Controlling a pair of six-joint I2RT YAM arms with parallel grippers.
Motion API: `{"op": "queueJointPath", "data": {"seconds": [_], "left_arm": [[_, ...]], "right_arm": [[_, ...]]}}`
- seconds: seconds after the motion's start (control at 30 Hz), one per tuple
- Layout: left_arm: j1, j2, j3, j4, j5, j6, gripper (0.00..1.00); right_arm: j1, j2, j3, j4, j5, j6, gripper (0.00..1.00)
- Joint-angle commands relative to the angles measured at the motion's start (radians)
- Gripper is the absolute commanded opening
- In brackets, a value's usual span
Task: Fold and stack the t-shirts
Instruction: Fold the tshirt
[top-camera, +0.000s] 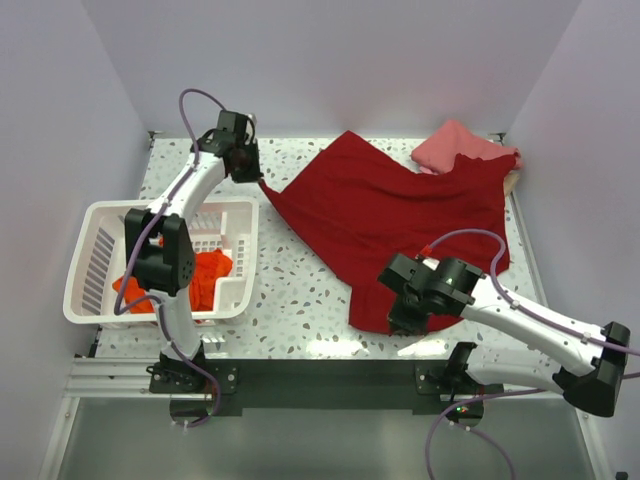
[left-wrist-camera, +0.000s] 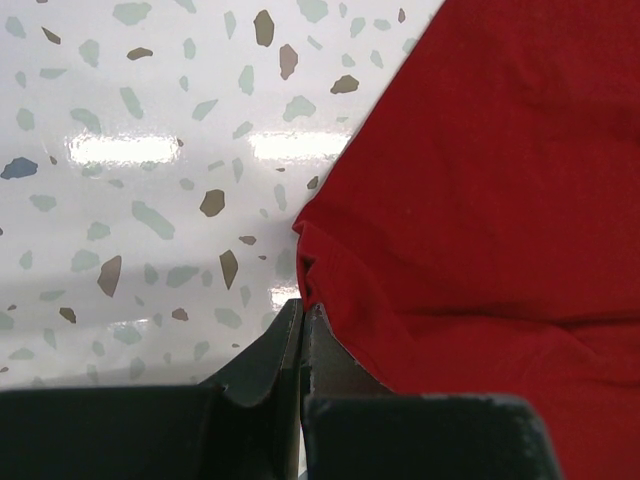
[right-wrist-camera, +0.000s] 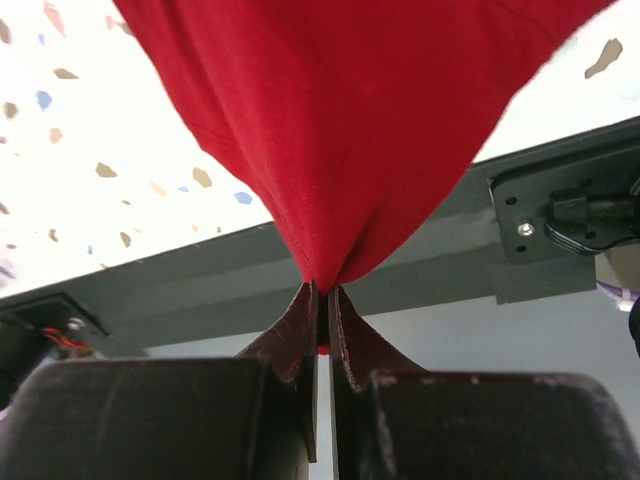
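— The big crimson t-shirt (top-camera: 400, 225)?
— Spread wrinkled across the speckled table (top-camera: 300, 290), strung between both arms.
— Their pose?
— Left stretches far, right bends low near the front edge.
— Grips?
— Left gripper (left-wrist-camera: 302, 308) pinches a corner; right gripper (right-wrist-camera: 323, 292) clamps the near hem.

White basket (top-camera: 92, 262) on speckled table (top-camera: 300, 290), left.
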Motion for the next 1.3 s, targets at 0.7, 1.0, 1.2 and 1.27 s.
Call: {"op": "queueJointPath", "data": {"seconds": [0.7,1.0,1.2,1.27], "left_arm": [[-0.135,0.217,0.312,-0.092,-0.080,0.090,0.00],[-0.140,0.266,0.392,-0.120,-0.118,0.066,0.00],[-0.146,0.303,0.454,-0.049,-0.080,-0.020,0.00],[-0.157,0.326,0.499,-0.037,-0.074,-0.022,0.00]], "right_arm": [[-0.747,0.086,0.144,0.127,0.203,-0.522,0.00],[-1.047,0.176,0.156,0.208,0.108,-0.754,0.00],[-1.135,0.263,0.199,0.239,0.083,-0.810,0.00],[-1.149,0.303,0.223,0.242,0.086,-0.820,0.00]]}}
